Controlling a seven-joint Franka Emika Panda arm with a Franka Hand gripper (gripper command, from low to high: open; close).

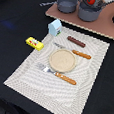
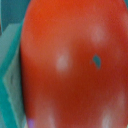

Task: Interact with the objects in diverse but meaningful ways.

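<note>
A: Exterior view: the red tomato [image 1: 92, 0] is being held at the top edge above a grey two-handled pot [image 1: 89, 12], the milk carton [image 1: 55, 27], butter box [image 1: 34, 43] and sausage stick [image 1: 75, 42] are lying around the tan plate [image 1: 62, 60].

B: And the pincer?

A: It is holding the tomato (it's blurred up there). Wrist view: the tomato [image 2: 70, 65] is filling the frame, teal edging beside it.
</note>
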